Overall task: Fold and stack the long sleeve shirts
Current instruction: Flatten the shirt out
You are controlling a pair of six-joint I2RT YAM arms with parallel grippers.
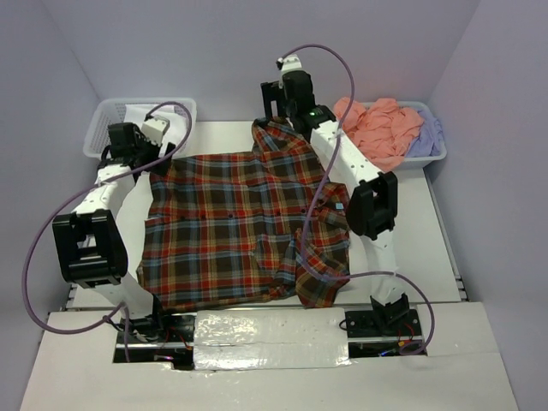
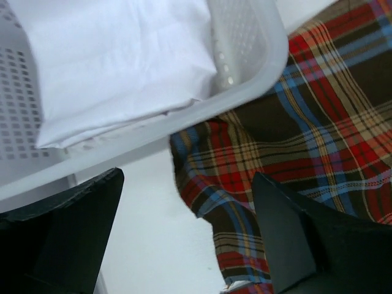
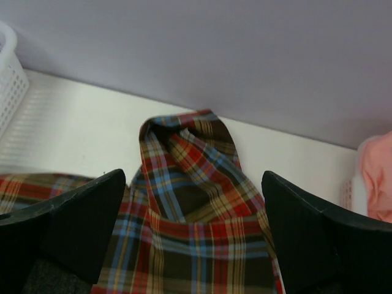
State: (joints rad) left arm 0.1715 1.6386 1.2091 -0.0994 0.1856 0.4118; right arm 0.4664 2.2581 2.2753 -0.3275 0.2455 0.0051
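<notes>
- On the white table, the plaid shirt lies spread wide between the two arms, and a row of dark buttons shows across its middle.
- Its near right part is bunched into loose folds beside the right arm, while the rest lies fairly flat.
- At the far edge a narrow tongue of the plaid cloth reaches toward the back wall. Whether that is a sleeve or the collar I cannot tell.
- The left gripper hangs over the shirt's far left corner, close to the left basket. Its fingers stand wide apart with nothing between them, and below them lie the shirt's edge and bare table.
- In the left wrist view the basket's rim crosses over the plaid edge. Whether rim and cloth touch I cannot tell.
- Inside the left basket rests a folded white cloth.
- The right gripper hangs above the far tongue of the shirt, pointing toward the back wall. Its fingers are also spread wide and grip nothing, and the plaid cloth lies below the gap.
- At the table's far right corner stands the right basket, well apart from the plaid shirt.
- In it a salmon-pink shirt is heaped and crumpled, with a lavender shirt just beside it on the right, touching it.
- A purple cable loops out from the left arm, and another runs along the right arm and over the shirt's folds.
</notes>
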